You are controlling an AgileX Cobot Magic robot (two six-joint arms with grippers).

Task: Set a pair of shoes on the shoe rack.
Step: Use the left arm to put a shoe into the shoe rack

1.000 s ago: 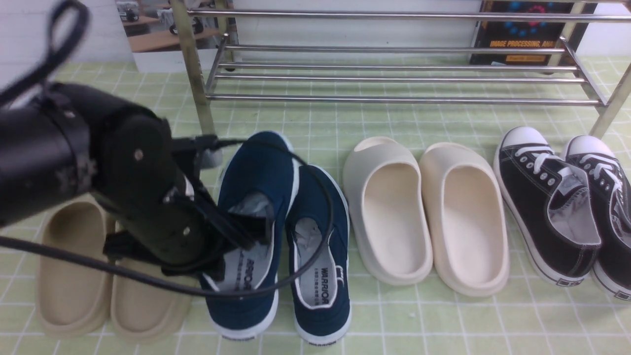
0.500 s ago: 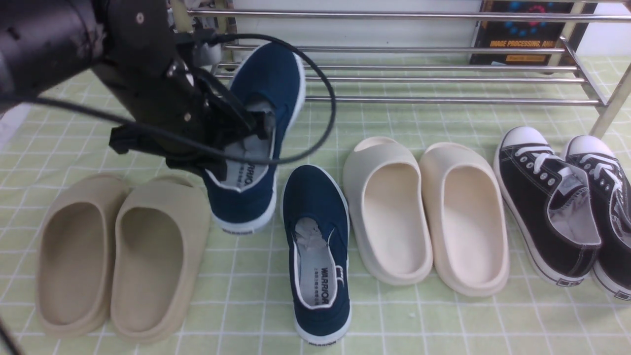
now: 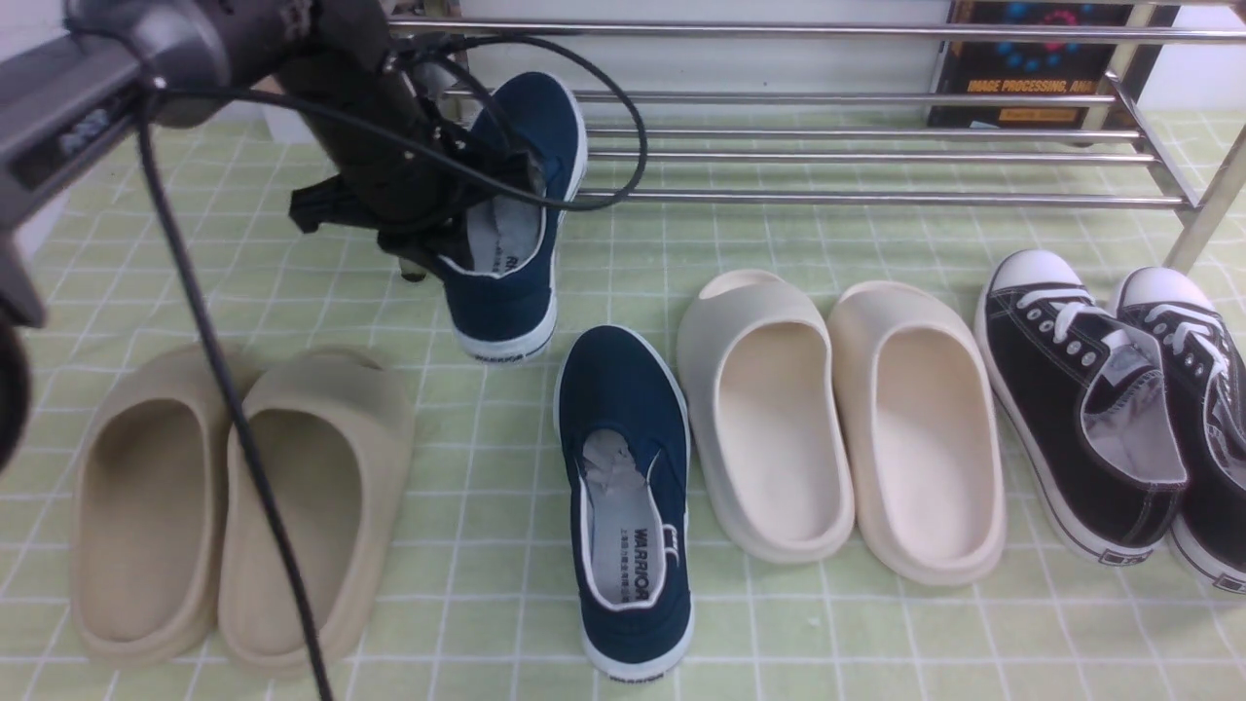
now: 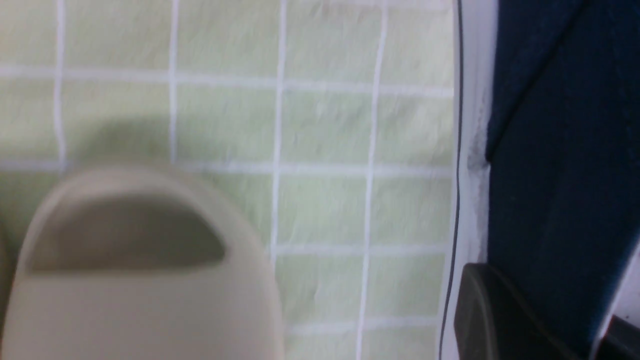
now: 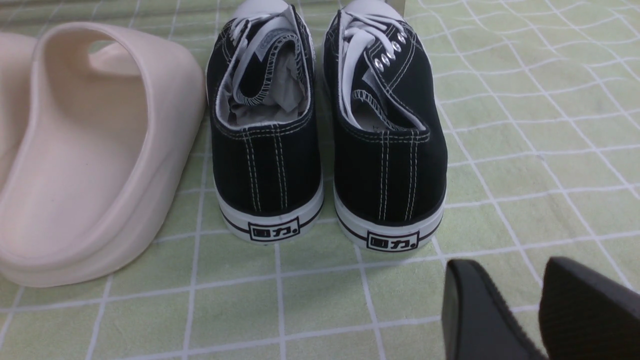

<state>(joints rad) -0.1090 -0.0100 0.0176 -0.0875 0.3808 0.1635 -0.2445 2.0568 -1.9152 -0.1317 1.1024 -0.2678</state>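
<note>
**Front view:** The left jaws are clamped tight on the collar of 1 navy shoe [image 3: 531,117]. They hold it clear of the green checked cloth [image 3: 487,487] at 11 o'clock, toe toward the shoe rack [image 3: 876,199] at 12 o'clock. Arm and cable hide part of its opening, and I cannot tell whether the toe touches the bars. The other navy shoe [image 3: 623,409] lies on the cloth at 6 o'clock.

**Left wrist view:** This view is blurred. 1 dark finger [image 4: 490,315] lies against navy canvas, and a beige slide [image 4: 140,300] is cut off at the edge.

**Right wrist view:** The right jaws stand slightly apart and empty. Their 2 fingers [image 5: 480,310] are cut off, near the heels of 2 black sneakers [image 5: 265,165]. A cream slide [image 5: 100,150] sits just beside those.
</note>
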